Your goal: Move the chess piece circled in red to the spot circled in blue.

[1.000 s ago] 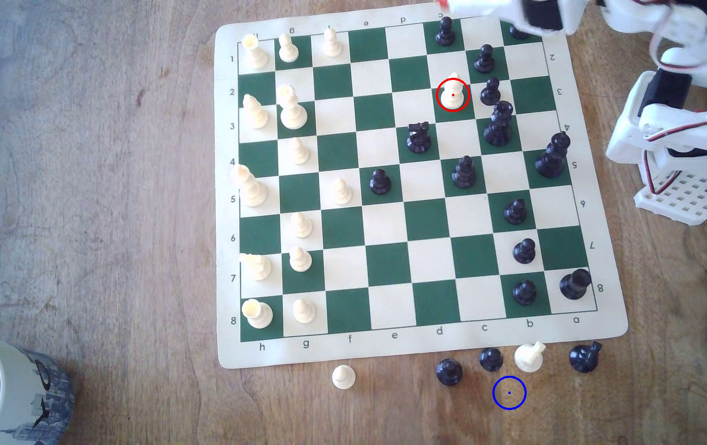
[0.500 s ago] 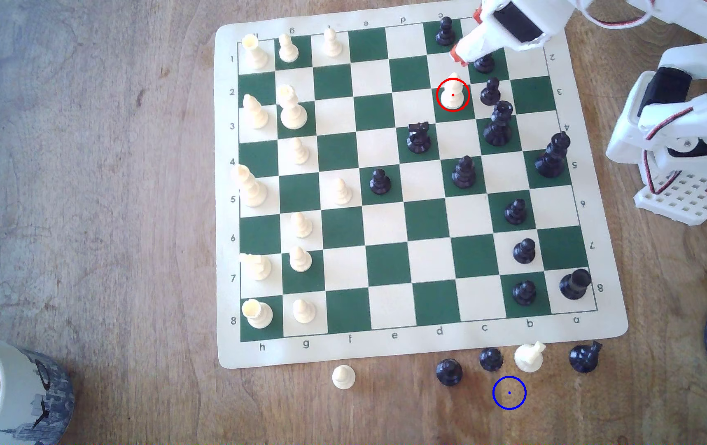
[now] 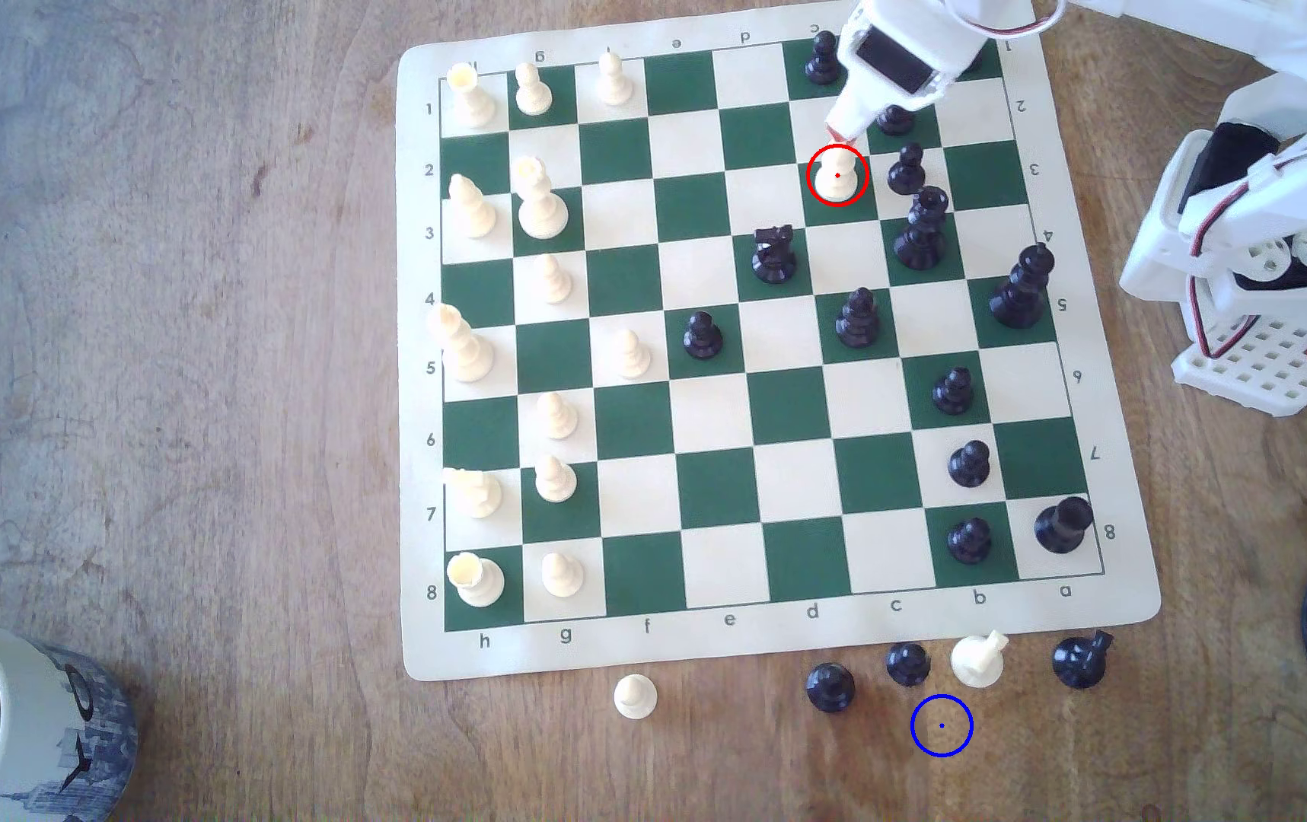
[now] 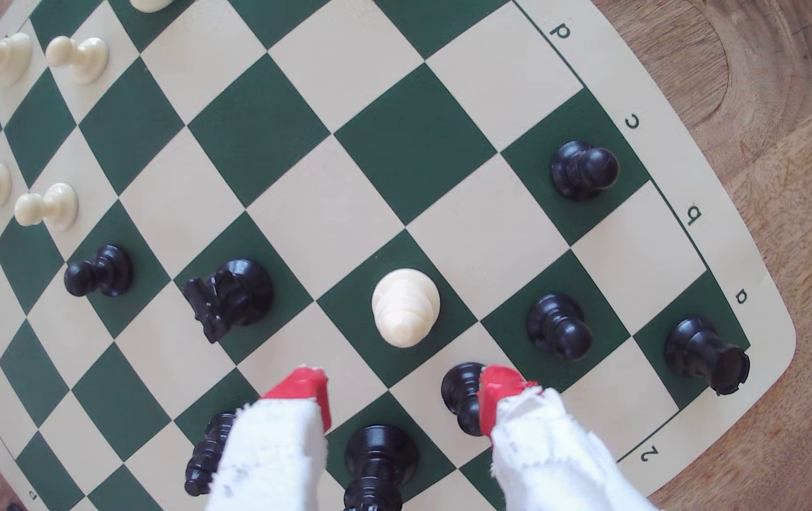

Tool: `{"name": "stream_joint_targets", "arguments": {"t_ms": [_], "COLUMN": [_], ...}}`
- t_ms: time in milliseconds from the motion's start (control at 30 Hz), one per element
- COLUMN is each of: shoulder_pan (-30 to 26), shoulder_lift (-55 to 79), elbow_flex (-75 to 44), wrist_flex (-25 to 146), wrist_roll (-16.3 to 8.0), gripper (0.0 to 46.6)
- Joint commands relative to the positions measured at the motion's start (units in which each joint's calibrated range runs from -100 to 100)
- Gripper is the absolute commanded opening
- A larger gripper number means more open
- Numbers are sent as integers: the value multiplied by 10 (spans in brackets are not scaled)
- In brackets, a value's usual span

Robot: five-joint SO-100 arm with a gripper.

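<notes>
two red-tipped fingers (image 4: 303,388) on the gripper (image 4: 401,393) sit spread apart, nothing between them, white cloth-like wrap on both. they hang just short of the chess piece circled in red (image 3: 837,175), which stands upright on a green square of the chessboard mat (image 3: 721,640). from the wrist view you can see that piece (image 4: 406,307) is clear of both tips, not touched. in the exterior view the gripper (image 3: 840,133) comes down from the mat's far edge and its tip is right at the top of the red ring.

one black pawn (image 4: 463,395) is right against one red tip in the wrist view, can't tell if it's actually touching. a black knight (image 3: 774,254) stands on the mat a bit nearer the camera than the ringed piece.

off the mat, past its near edge on the bare wood table (image 3: 199,395), is the spot circled in blue (image 3: 942,725), well apart from the ringed piece. a cream knight (image 3: 978,660) and a few black pieces stand just between the blue ring and the mat edge. a mug (image 3: 17,719) sits far off the mat's near corner, at the exterior view's left.
</notes>
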State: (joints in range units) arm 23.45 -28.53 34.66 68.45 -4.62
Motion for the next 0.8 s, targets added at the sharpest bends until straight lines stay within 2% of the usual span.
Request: {"name": "stream_joint_targets", "arguments": {"t_ms": [0,200,767], "shoulder_pan": [-6,-10,-21], "shoulder_lift": [9,44,115], "elbow_flex": [11,48,49], "wrist_flex": [-36,-90,-132], "wrist_roll": [-1,-1,-3], "gripper": [168,163,154]}}
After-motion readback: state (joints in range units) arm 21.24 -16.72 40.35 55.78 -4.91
